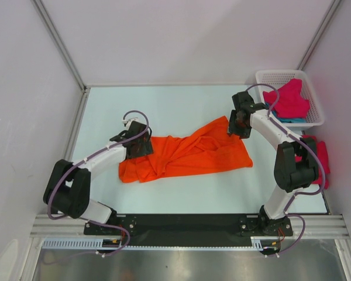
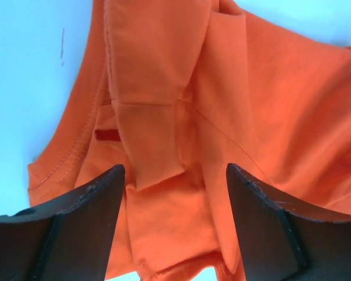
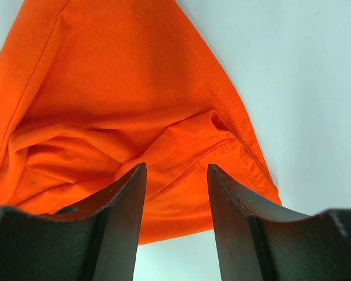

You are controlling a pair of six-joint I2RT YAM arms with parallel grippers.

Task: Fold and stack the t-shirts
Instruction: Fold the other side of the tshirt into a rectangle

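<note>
On my worktop [image 1: 164, 105], the white basket [image 1: 275, 72] in the far right corner holds a magenta shirt [image 1: 289, 99] over a teal shirt [image 1: 292, 120], while the orange shirt [image 1: 187, 155] lies mid-worktop, my left gripper [image 2: 175, 167] spread wide over its left end and my right gripper [image 3: 175, 165] at its far right corner, grip unclear.

A magenta t-shirt [image 1: 289, 99] is covering most of the teal t-shirt [image 1: 292, 120] in the basket [image 1: 263, 75]; the right arm [image 1: 292, 164] is hiding part of a second magenta t-shirt [image 1: 323, 158].
</note>
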